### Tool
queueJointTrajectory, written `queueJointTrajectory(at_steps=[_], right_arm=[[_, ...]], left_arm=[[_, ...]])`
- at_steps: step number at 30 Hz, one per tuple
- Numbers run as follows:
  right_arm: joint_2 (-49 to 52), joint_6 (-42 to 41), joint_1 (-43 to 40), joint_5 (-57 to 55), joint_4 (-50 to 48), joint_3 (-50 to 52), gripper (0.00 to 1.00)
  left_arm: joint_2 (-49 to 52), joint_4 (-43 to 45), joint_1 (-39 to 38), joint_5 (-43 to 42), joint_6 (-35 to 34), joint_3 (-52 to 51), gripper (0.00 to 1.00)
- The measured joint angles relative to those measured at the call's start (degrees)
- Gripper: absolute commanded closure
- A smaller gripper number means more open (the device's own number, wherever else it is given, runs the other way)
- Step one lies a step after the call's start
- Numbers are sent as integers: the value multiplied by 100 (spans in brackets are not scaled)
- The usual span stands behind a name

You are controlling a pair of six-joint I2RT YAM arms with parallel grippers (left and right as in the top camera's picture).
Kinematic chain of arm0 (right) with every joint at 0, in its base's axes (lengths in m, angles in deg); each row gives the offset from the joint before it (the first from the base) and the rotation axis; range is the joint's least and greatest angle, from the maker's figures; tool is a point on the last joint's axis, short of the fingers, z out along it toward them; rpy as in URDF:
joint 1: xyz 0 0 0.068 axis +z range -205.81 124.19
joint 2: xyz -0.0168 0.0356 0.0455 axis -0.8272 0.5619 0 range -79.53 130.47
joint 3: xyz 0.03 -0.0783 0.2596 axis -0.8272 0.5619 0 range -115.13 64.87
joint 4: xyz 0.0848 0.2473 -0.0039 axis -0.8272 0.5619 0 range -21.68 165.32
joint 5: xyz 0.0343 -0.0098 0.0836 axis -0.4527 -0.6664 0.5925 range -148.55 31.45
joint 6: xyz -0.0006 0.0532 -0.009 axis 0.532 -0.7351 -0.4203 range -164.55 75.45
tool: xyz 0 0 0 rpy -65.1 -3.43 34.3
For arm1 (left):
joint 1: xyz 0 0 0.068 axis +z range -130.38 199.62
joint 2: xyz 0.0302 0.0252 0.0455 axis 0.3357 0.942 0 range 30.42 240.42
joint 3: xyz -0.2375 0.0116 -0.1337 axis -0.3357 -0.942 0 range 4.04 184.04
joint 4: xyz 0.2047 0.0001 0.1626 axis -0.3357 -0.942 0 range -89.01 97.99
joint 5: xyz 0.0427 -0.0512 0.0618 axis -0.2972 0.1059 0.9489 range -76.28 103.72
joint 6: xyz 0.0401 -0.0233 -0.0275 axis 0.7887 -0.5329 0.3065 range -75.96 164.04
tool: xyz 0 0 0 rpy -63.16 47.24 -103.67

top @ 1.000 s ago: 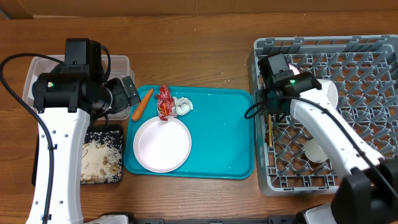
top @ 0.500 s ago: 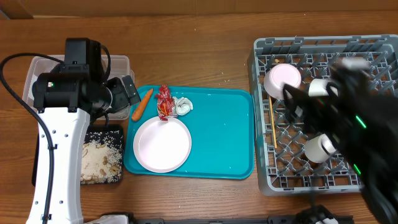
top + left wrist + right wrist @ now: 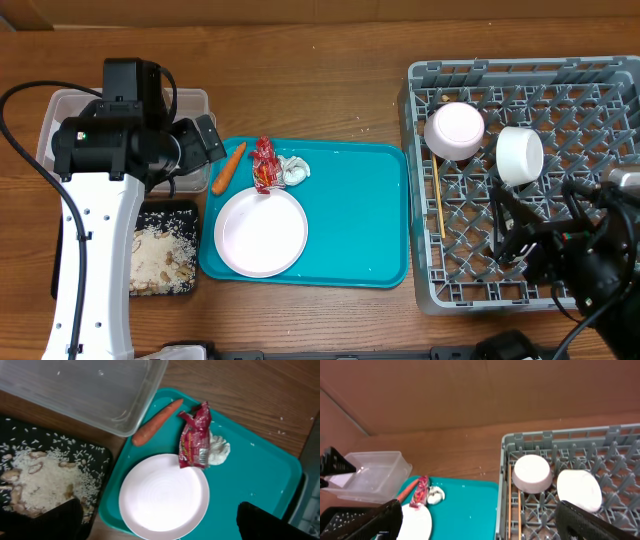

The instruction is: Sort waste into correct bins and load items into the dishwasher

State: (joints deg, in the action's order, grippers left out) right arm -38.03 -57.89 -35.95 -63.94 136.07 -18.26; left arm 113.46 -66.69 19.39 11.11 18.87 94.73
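From where I stand, the bowl-loading step looks finished. Both white bowls (image 3: 455, 130) (image 3: 520, 155) sit in the grey dish rack (image 3: 520, 68) up around its 11 o'clock, and the chopsticks (image 3: 438, 205) lie along its 9 o'clock edge.

The right gripper (image 3: 510, 235) hangs over the rack's 5 o'clock with its jaws spread wide and nothing between them. The left gripper (image 3: 200, 148) is just as wide and just as empty, poised off the teal tray (image 3: 360, 230) at 10 o'clock.

On that tray the carrot (image 3: 229, 167), red wrapper (image 3: 264, 165) and tissue ball (image 3: 294, 171) cluster at 11 o'clock, with the white plate (image 3: 262, 232) just below them. None of the waste is sorted yet. The clear tub (image 3: 55, 105) and the black scrap tray (image 3: 193, 215) wait at the far left.

The carrot seems the left arm's nearest pick (it lies right beside those jaws). I'd guess the move is to drop down, pinch it across its width, and carry it to the scrap tray.

A second ago the right arm was stretched over the rack's 10 o'clock corner, covering the spot where the left bowl now shows. It has since drawn back. The left arm and the tray's contents haven't budged.
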Motion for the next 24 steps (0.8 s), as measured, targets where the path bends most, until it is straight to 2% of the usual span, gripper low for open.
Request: queueJointTrajectory(at_steps=[3, 7, 11, 13, 16, 19, 24], right_arm=[[0, 0, 0, 0, 81, 0, 0], [2, -13, 0, 2, 87, 0, 0], [2, -13, 0, 0, 87, 0, 0], [2, -13, 2, 0, 87, 0, 0], [2, -11, 0, 2, 87, 0, 0], [2, -11, 0, 0, 87, 0, 0], [2, -13, 0, 2, 87, 0, 0]], left_arm=[[2, 118, -59, -304, 142, 0, 0], [114, 195, -505, -280, 297, 0, 1], [557, 472, -1248, 20, 448, 2, 9], [868, 610, -1532, 146, 476, 2, 20], [1488, 916, -1869, 262, 562, 0, 21], [2085, 1268, -2037, 323, 553, 0, 35], [2769, 1637, -2070, 372, 568, 0, 35]])
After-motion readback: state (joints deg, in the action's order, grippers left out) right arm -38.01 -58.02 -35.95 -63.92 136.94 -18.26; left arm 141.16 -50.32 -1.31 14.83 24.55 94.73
